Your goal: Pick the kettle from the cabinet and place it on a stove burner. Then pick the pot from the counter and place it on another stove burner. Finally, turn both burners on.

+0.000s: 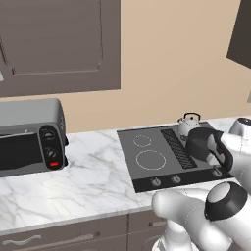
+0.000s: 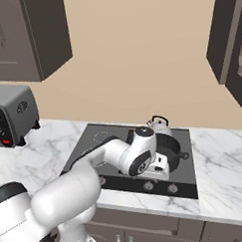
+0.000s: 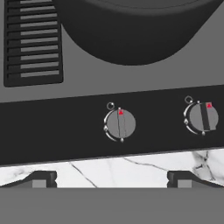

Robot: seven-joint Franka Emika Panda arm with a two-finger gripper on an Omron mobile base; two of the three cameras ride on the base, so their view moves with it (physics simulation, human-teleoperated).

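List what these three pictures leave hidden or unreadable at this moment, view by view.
- Left base view: the pot is partly covered by the arm; its right side cannot be seen.
- Right base view: the arm's joint hides part of the pot's near left side, and the pot hides the kettle's base.
- Hand view: the pot is cut off by the top edge; which burner each knob serves is unreadable.

My arm: glossy white shells, dark joints.
I see a rounded white arm [image 2: 71, 190] with fat tubular links, black bands at each joint, and a grey disc cap at the wrist; two small dark fingers [image 3: 43, 178] sit at 6 o'clock.
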